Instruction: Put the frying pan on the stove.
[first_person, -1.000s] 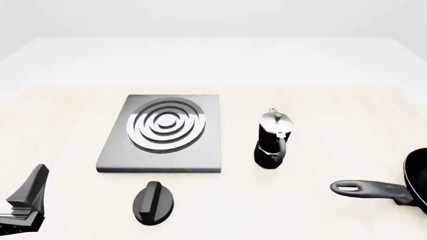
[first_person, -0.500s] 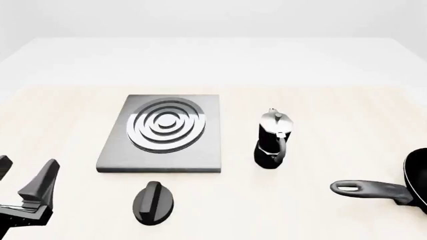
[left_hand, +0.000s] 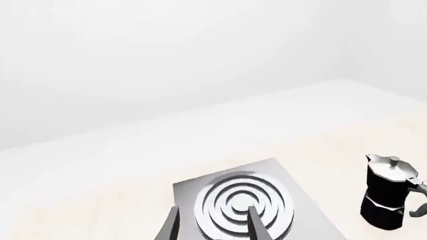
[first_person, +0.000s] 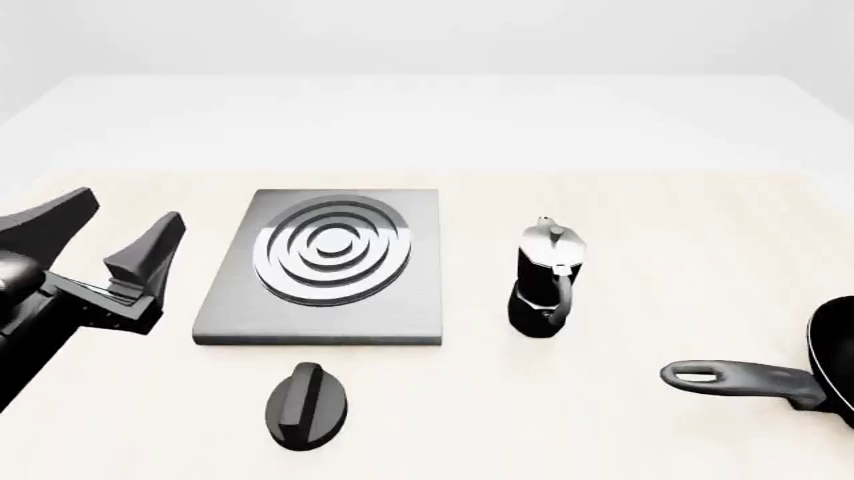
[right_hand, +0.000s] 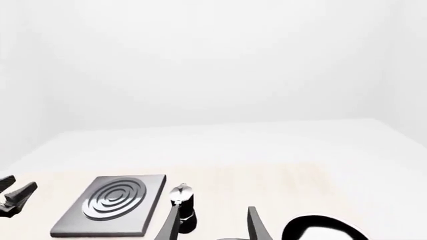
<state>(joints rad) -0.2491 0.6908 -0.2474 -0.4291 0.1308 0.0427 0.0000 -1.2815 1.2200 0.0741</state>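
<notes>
The frying pan (first_person: 838, 368) lies at the table's right edge, its long handle (first_person: 741, 380) pointing left. Only part of the round black pan shows. It also shows in the right wrist view (right_hand: 319, 219). The stove (first_person: 327, 270), a grey slab with silver rings, lies left of centre, and shows in the left wrist view (left_hand: 243, 205) and the right wrist view (right_hand: 113, 202). My left gripper (first_person: 131, 207) is open and empty, just left of the stove; its fingers frame the stove in the left wrist view (left_hand: 212, 220). My right gripper (right_hand: 212, 222) is open and empty, out of the front view.
A black-and-silver moka pot (first_person: 545, 280) stands between the stove and the pan. A small black oval knob (first_person: 307, 405) lies in front of the stove. The left gripper also shows far left in the right wrist view (right_hand: 17, 196).
My left gripper has risen and moved forward from the lower left corner to beside the stove's left edge. The pan, the pot and the knob have not moved.
</notes>
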